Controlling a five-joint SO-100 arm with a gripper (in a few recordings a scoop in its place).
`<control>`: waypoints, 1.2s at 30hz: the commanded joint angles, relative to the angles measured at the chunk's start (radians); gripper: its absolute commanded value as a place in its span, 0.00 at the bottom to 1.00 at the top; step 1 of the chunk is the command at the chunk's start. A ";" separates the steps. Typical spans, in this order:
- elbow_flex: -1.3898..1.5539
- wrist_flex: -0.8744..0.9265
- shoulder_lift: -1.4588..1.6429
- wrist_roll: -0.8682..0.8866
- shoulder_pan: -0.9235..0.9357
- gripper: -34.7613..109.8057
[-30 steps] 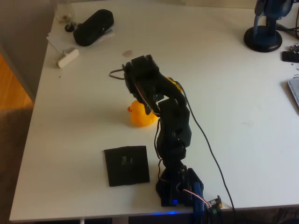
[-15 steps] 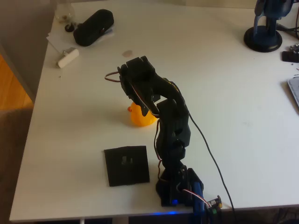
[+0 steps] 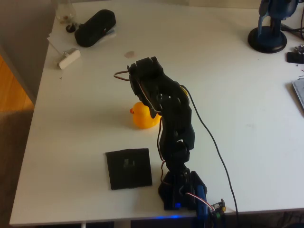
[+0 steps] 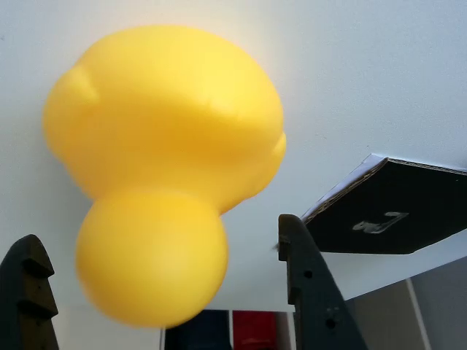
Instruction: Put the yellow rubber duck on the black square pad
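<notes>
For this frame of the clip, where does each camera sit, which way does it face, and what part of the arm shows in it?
Overhead view: fixed above the white table, looking down at the yellow rubber duck, the black square pad and a black case; the whole black arm shows, base at the near edge.
Wrist view: rides at the gripper, looking past two dark fingers that stand apart on either side of the duck; pad at right.
Shared: both views show the duck, the pad and the table.

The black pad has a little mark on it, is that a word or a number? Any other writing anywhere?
None can be read.
The black square pad has a pale grey mark at its centre, too blurred to read.
The yellow rubber duck, between the claw fingers, carries no writing.
</notes>
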 commanded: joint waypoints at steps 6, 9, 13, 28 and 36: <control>-0.011 0.014 0.025 -0.002 -0.121 0.49; -0.012 0.008 0.026 -0.002 -0.121 0.49; -0.011 0.015 0.034 -0.002 -0.118 0.49; -0.011 0.005 0.025 -0.002 -0.115 0.49; -0.018 0.003 0.003 -0.003 -0.114 0.49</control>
